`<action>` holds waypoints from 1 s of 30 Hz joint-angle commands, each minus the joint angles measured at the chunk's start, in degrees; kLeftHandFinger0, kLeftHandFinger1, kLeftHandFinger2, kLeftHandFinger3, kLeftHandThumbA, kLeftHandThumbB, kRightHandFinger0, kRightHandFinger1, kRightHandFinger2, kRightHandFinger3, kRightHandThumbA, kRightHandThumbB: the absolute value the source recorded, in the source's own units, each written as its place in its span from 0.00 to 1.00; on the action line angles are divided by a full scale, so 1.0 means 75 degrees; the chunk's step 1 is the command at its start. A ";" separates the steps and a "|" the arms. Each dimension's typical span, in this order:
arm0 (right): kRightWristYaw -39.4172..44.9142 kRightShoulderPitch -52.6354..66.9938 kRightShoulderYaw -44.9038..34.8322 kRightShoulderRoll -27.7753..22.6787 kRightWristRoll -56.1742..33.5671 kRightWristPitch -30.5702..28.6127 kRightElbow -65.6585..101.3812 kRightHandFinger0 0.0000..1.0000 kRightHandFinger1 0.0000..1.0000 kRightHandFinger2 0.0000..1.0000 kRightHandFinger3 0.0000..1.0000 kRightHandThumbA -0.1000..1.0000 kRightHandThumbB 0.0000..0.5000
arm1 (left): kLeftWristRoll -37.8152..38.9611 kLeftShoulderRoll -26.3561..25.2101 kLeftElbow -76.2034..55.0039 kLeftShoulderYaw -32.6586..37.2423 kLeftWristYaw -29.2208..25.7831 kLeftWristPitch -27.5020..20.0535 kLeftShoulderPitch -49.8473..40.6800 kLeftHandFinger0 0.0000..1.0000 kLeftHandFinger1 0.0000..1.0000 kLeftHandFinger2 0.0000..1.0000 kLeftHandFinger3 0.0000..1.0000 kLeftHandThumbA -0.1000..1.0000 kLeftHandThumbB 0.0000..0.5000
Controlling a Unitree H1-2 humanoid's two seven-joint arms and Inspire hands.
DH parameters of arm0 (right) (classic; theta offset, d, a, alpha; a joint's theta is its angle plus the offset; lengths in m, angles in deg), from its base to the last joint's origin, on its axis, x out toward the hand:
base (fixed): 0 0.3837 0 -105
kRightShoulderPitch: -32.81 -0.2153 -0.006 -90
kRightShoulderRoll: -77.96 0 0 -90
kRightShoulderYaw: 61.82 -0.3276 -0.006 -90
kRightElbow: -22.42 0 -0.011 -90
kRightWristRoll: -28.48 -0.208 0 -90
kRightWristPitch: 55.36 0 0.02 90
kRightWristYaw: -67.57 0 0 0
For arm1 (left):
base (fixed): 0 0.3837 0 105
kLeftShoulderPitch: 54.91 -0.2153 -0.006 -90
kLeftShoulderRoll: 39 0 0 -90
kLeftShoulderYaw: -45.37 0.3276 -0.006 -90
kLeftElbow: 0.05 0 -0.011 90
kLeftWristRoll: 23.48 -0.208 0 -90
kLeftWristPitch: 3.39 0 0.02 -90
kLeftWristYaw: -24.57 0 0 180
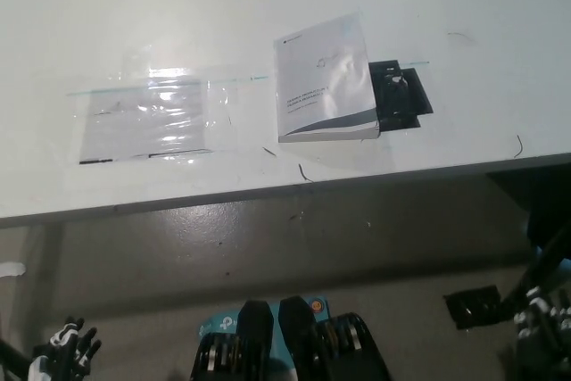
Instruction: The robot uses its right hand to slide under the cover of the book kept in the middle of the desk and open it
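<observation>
the broad white desk fills the upper half of the frame, its front edge running from the left side at mid-height up toward the right, where it meets the right border a little above centre. below that edge lies a band of grey floor — with a white object at the left edge, a teal-blue item at the bottom centre and a small flat black square low on the right.

on the desk, left of centre, a clear glossy plastic sheet taped flat over a pale paper catches the light; a thin strip runs on from its upper edge toward the right. well apart from it, right of centre, sits the closed white book with a grey swoosh on its cover, lying flat and turned slightly, its thick lower edge facing the front of the desk. a flat black bracket-like piece pokes out from beneath the book's right side, touching it. open desk surface surrounds the book above, below and to the right.

the white left hand is at the bottom left corner, low off the desk, fingers apart and touching nothing. the black right hand shows only in part at the bottom right corner — whether its fingers are spread or closed cannot be told; it is far from the book.
</observation>
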 commanded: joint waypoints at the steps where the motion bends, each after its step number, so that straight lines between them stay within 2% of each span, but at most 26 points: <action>1: -0.0625 -0.0565 -0.0242 -0.0179 -0.0908 0.0298 0.0903 0.64 0.73 0.87 1.00 1.00 0.37 | 0.0431 -0.0009 -0.0166 0.0029 0.0127 -0.0020 0.0036 0.85 0.74 0.77 0.85 0.95 0.36; 2: -0.0646 -0.0567 -0.0252 -0.0183 -0.0926 0.0311 0.0913 0.64 0.73 0.88 1.00 1.00 0.37 | 0.0436 -0.0023 -0.0165 0.0046 0.0115 -0.0019 0.0035 0.85 0.74 0.77 0.85 0.95 0.36; 3: -0.0633 -0.0739 -0.0228 -0.0404 -0.0931 0.0375 0.1082 0.68 0.79 0.94 1.00 1.00 0.37 | 0.0419 -0.0043 -0.0125 0.0061 0.0123 -0.0072 0.0028 0.86 0.74 0.77 0.85 0.94 0.38; 5: -0.1091 -0.1076 -0.0277 -0.0598 -0.0964 0.0588 0.1344 0.63 0.74 0.89 1.00 1.00 0.31 | 0.0416 -0.0072 -0.0146 0.0075 0.0064 -0.0024 0.0011 0.85 0.73 0.77 0.84 0.95 0.39; 7: -0.1264 -0.1384 -0.0270 -0.0780 -0.1053 0.0736 0.1475 0.66 0.74 0.87 1.00 1.00 0.28 | 0.0449 -0.0099 -0.0102 0.0069 0.0077 -0.0053 0.0015 0.83 0.73 0.78 0.85 0.96 0.38; 11: -0.1578 -0.1854 -0.0092 -0.1024 -0.0913 0.0918 0.1671 0.68 0.72 0.83 1.00 1.00 0.36 | 0.0501 -0.0106 -0.0113 0.0043 0.0028 -0.0063 -0.0014 0.81 0.72 0.77 0.84 0.94 0.37; 12: -0.1734 -0.2189 0.0014 -0.1094 -0.0895 0.1070 0.1844 0.68 0.72 0.82 1.00 1.00 0.39 | 0.0507 -0.0127 -0.0075 0.0042 0.0064 -0.0103 -0.0020 0.85 0.72 0.77 0.83 0.96 0.38; 15: -0.1808 -0.2574 0.0302 -0.1184 -0.0726 0.1216 0.2047 0.65 0.73 0.83 1.00 1.00 0.45 | 0.0560 -0.0148 -0.0053 0.0014 0.0034 -0.0061 -0.0030 0.83 0.71 0.77 0.84 0.95 0.41; 18: -0.1907 -0.2996 0.0481 -0.1240 -0.0835 0.1359 0.2079 0.70 0.75 0.82 1.00 1.00 0.38 | 0.0564 -0.0143 -0.0093 0.0031 0.0009 -0.0076 -0.0058 0.82 0.70 0.76 0.84 0.97 0.40; 21: -0.1926 -0.3368 0.0650 -0.1274 -0.0807 0.1440 0.1877 0.69 0.73 0.80 1.00 1.00 0.28 | 0.0557 -0.0145 -0.0119 0.0038 -0.0035 -0.0069 -0.0083 0.82 0.70 0.74 0.82 0.97 0.38; 22: -0.1898 -0.3423 0.0715 -0.1268 -0.0765 0.1434 0.1851 0.69 0.74 0.83 1.00 1.00 0.26 | 0.0556 -0.0153 -0.0143 0.0054 -0.0007 -0.0079 -0.0107 0.82 0.70 0.76 0.84 0.98 0.37; 25: -0.1997 -0.3662 0.0914 -0.1221 -0.0612 0.1449 0.1727 0.65 0.71 0.82 1.00 1.00 0.23 | 0.0531 -0.0201 -0.0146 0.0068 -0.0062 -0.0039 -0.0083 0.80 0.70 0.74 0.84 0.98 0.39; 28: -0.1866 -0.3771 0.1084 -0.1214 -0.0545 0.1413 0.1555 0.68 0.74 0.83 1.00 1.00 0.25 | 0.0535 -0.0236 -0.0063 0.0073 -0.0042 -0.0077 -0.0033 0.77 0.68 0.73 0.83 0.96 0.42; 29: -0.1872 -0.3841 0.1114 -0.1196 -0.0561 0.1403 0.1462 0.71 0.74 0.83 1.00 1.00 0.23 | 0.0563 -0.0260 -0.0038 0.0087 0.0009 -0.0073 0.0001 0.79 0.69 0.74 0.83 0.96 0.43; 30: -0.1931 -0.3995 0.1209 -0.1135 -0.0460 0.1373 0.1274 0.67 0.70 0.78 1.00 1.00 0.18 | 0.0589 -0.0254 -0.0090 0.0087 -0.0025 -0.0018 0.0019 0.79 0.69 0.74 0.83 0.96 0.41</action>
